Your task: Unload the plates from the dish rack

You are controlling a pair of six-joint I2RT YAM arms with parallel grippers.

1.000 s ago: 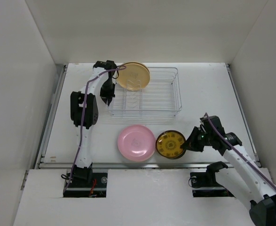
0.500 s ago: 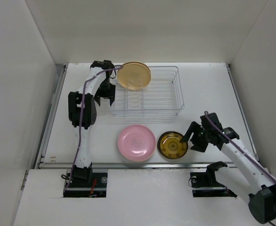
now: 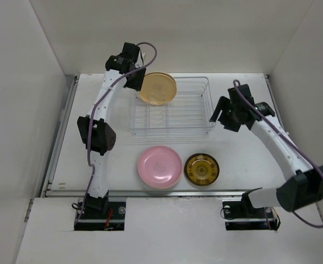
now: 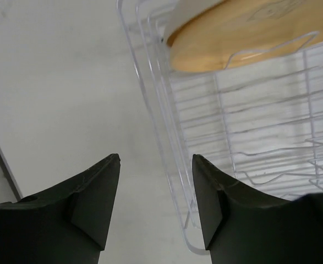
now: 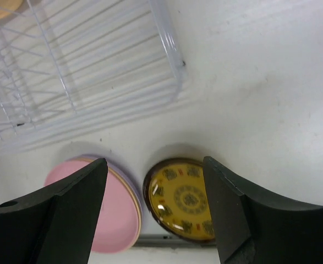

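My left hand (image 4: 155, 165), upper left beside the dish rack (image 3: 183, 110), and right hand (image 5: 154, 165), right of centre, both gape empty.

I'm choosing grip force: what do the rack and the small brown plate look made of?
The dish rack looks like thin coated metal wire: slim pale rods, open grid. The amber plate could be glazed ceramic or hard plastic: glossy highlight, dark rim, printed yellow pattern.

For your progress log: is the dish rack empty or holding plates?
Not empty: two plates, one behind the other, sit in the far-left corner of the dish rack.
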